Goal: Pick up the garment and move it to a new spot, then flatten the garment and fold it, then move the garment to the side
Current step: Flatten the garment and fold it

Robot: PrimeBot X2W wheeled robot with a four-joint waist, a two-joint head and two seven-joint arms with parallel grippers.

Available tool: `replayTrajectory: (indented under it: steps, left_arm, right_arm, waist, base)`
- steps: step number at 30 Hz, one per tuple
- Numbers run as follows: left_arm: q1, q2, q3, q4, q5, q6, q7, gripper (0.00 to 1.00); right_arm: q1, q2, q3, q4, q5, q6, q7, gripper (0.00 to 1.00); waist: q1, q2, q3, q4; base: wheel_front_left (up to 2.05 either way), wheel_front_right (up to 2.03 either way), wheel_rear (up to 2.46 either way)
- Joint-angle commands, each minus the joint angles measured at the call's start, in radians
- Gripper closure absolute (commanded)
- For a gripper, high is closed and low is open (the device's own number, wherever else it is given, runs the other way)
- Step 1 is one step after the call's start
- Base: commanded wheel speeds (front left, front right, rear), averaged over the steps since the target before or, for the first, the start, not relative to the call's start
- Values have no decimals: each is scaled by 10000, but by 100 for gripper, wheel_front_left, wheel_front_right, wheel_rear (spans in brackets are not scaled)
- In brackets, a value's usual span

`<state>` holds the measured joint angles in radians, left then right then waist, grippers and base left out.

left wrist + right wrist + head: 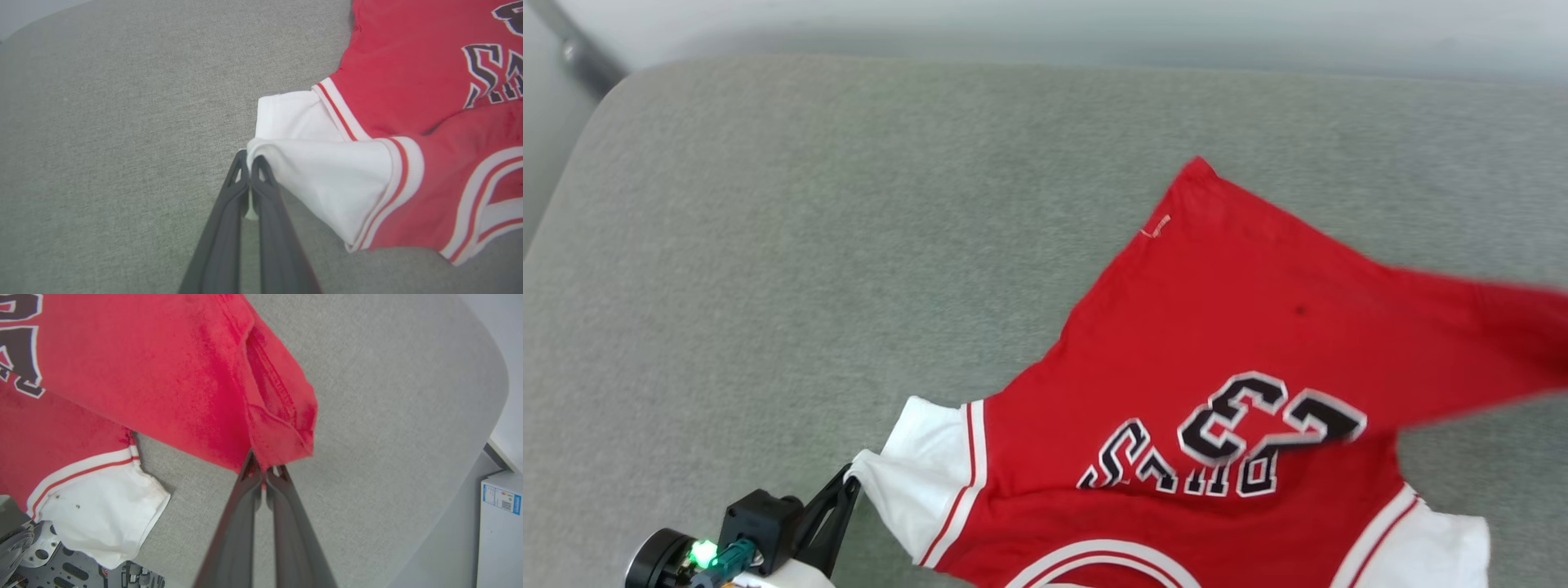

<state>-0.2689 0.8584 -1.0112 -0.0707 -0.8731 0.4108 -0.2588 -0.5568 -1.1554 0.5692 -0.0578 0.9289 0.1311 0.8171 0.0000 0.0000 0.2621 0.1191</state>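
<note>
left tool [849, 478]: low L of head view, jaws pressed together, pinching the edge of the white sleeve [318, 171]; cloth pulled into a taut peak at the tips.
white sleeve: lifted off the table [768, 245] at the pinch, sags back twd the red body.
garment [1192, 327]: R half of the table, print side up, mostly lying on the cloth top; collar end nearest the robot, hem end away, so "23" reads upside down from the head.
free hem corner [1197, 163]: farthest pt, lying flat, nobody on it.
long axis: collar-to-hem runs away from the robot, skewed to the R; the pull line betw. the two grips runs diagonally, near-L to far-R.
other white sleeve [102, 514]: near R, loose, hanging over the table's near edge.
right tool [264, 473]: jaws closed on the red hemmed edge [282, 416]; cloth bunched above the tips. In head view that side streaks off-frame R, blurred.
judgement: garment is gripped at both ends, flattening step. Neither arm is nearer; they work as a pair. Empty table lies to the L.
</note>
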Motion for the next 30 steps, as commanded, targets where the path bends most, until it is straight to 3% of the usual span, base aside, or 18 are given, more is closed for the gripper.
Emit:
replayTrajectory:
  steps: [1,3,8,18,20,21,22,27,30]
  left_arm:
    - [192,93,51,-74,-65,75,-61,100]
    - [350,219,94,-156,-75,137,-59,100]
    - [296,242,70,-181,-21,86,-21,100]
    - [235,273,29,-179,-46,97,59,100]
    - [223,257,5,-188,-37,90,78,100]
    - [211,247,-1,-194,-27,89,101,100]
    - [198,233,-10,-199,-13,92,120,100]
    - [142,114,-83,-247,76,113,149,100]
    - [-1,22,-127,-255,165,56,165,100]
  right_arm:
    - [953,-261,89,-85,211,-7,-328,100]
    - [2766,-464,153,17,595,-7,-1140,100]
    - [4814,-135,207,399,840,-7,-2080,100]
    - [6458,525,-121,672,617,-7,-2825,100]
    - [6320,503,-447,595,574,-7,-2858,58]
    - [6207,429,-652,506,558,-7,-2858,15]
    - [6040,363,-909,402,551,-7,-2913,0]
    - [5111,-127,-2487,-426,469,-7,-2883,0]
    - [4475,-314,-2940,-908,362,-7,-2457,0]
  waist:
    - [0,0,-412,-523]
    - [0,0,-489,-835]
    - [0,0,-471,-1029]
    - [0,0,-494,-1151]
    - [0,0,-543,-1151]
    - [0,0,-568,-1143]
    - [0,0,-589,-1129]
    - [0,0,-608,-928]
    - [0,0,-495,-749]
  base:
    - [0,0,0]
    - [0,0,0]
    - [0,0,0]
    - [0,0,0]
    - [0,0,0]
    - [0,0,0]
    - [0,0,0]
    - [0,0,0]
    - [0,0,0]
